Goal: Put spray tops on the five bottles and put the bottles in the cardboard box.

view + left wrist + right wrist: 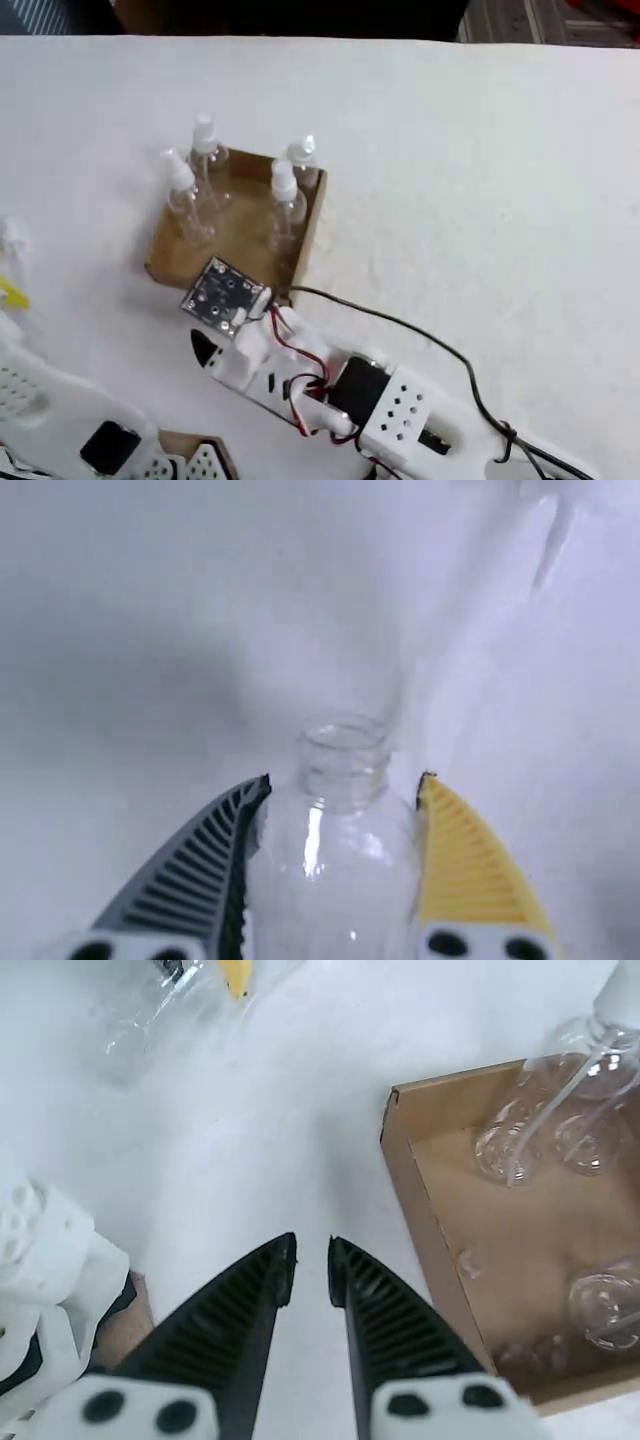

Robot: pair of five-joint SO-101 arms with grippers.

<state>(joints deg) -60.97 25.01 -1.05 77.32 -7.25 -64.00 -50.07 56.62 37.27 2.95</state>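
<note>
White table is being seen from above, and it is carrying everything noted below.

- Right arm is being held in from 5 o'clock, its wrist reaching to the near wall of the box.
- Left arm is being kept at 7 o'clock, low in the corner.
- Cardboard box is being kept open-topped at about 10 o'clock from the table's centre.
- Four bottles are being held upright inside the box, each topped with a white spray top. The 11 o'clock bottle and the 9 o'clock bottle are standing close together. The 1 o'clock bottle and the 3 o'clock bottle are along the opposite wall.
- Fifth bottle, clear, is being grasped below its neck by the left gripper. It sits between one grey finger and one yellow finger, outside the box, and its threaded mouth is being left open with no top on it.
- Right gripper is being held over bare table at 6 o'clock of the box, apart from it. Its black jaws are all but clenched, with a thin slit between them and nothing gripped.
</note>
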